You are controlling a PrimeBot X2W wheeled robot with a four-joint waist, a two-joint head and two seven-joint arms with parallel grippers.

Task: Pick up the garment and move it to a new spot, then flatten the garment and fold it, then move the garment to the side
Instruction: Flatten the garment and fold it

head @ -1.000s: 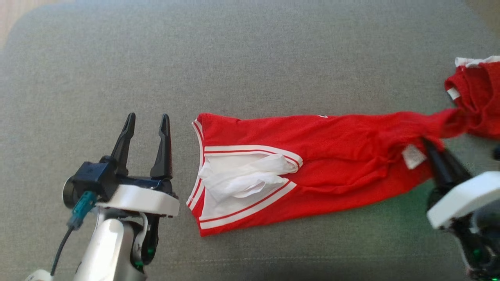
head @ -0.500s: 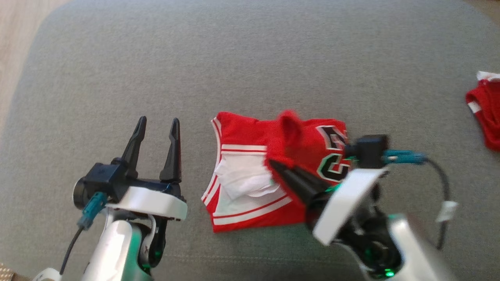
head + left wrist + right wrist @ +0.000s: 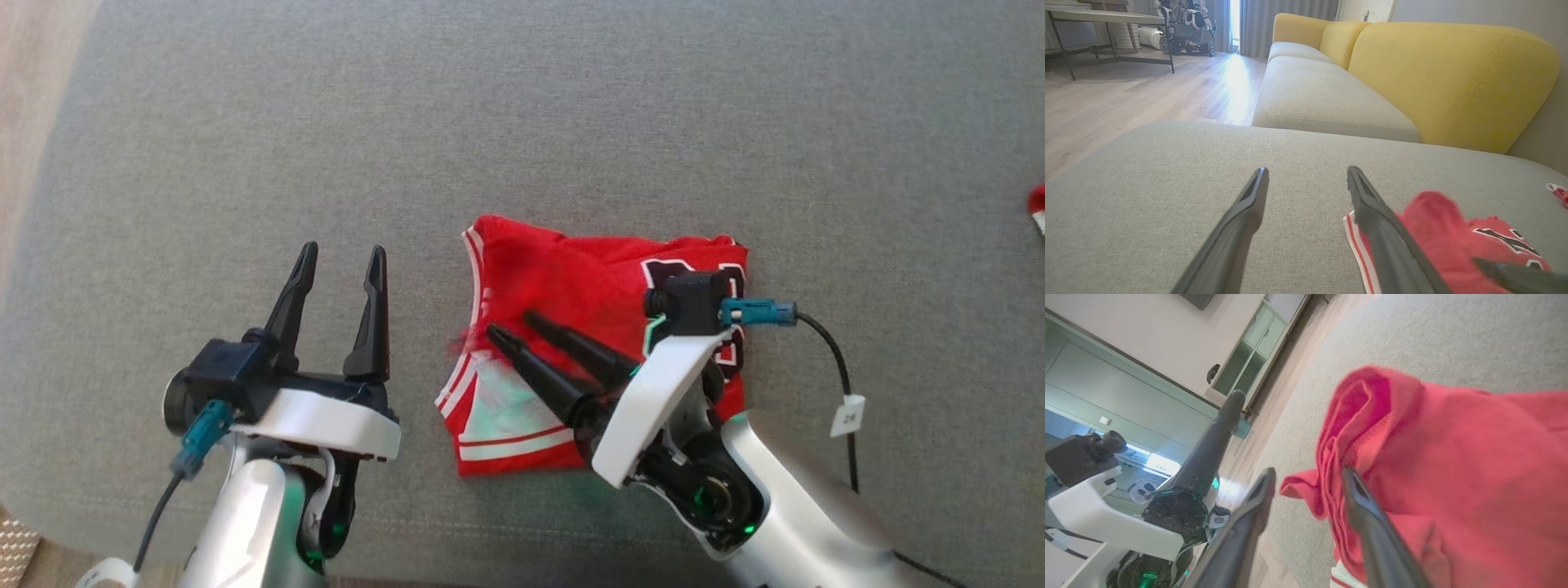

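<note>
While the white-trimmed red basketball jersey [image 3: 604,278] lies doubled on the grey fabric sofa cushion [image 3: 571,122], the right pincer [image 3: 510,322] hangs over it, fingers apart, gripping nothing. Left pincer [image 3: 344,247] gapes just beside it. Best lift clear gently so the raised flap settles flat.

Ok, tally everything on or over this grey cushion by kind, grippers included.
Red cloth items: 2, the folded jersey and a scrap at the right edge
Grippers: 2, left gripper and right gripper
Total: 4
</note>
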